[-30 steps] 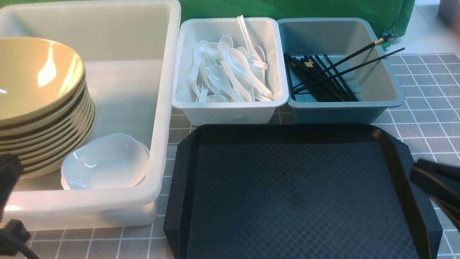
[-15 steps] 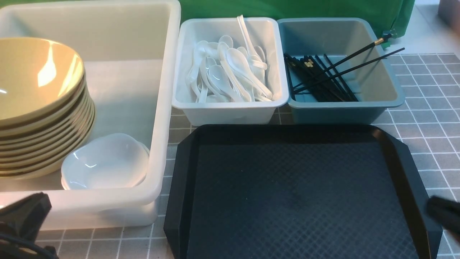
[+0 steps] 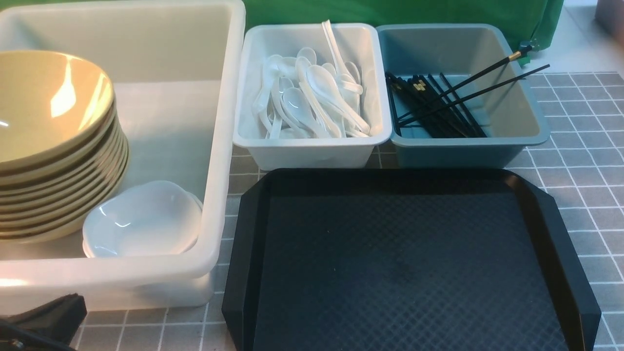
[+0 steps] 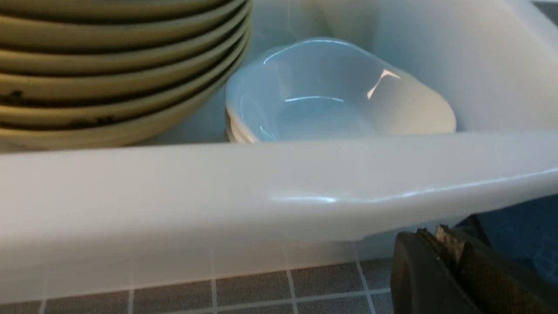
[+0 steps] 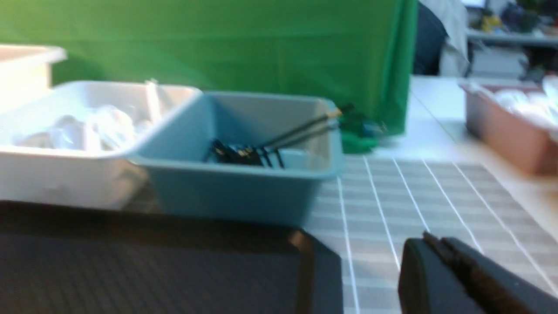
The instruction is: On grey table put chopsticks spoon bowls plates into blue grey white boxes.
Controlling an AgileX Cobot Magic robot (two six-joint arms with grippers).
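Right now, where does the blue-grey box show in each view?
Front view: upper right, the blue-grey box, beside the white spoon box.
Left wrist view: not in it.
Right wrist view: upper middle, again beside the spoon box.
Shared landmark, front and right wrist: chopsticks.

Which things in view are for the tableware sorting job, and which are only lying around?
For the job:
- tan bowls
- white plates
- spoons
- chopsticks
- three boxes

Not for the job, apparently:
- black tray
- green cloth
- reddish-brown box

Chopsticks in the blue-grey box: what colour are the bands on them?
Gold bands on black chopsticks; the front view shows them best.
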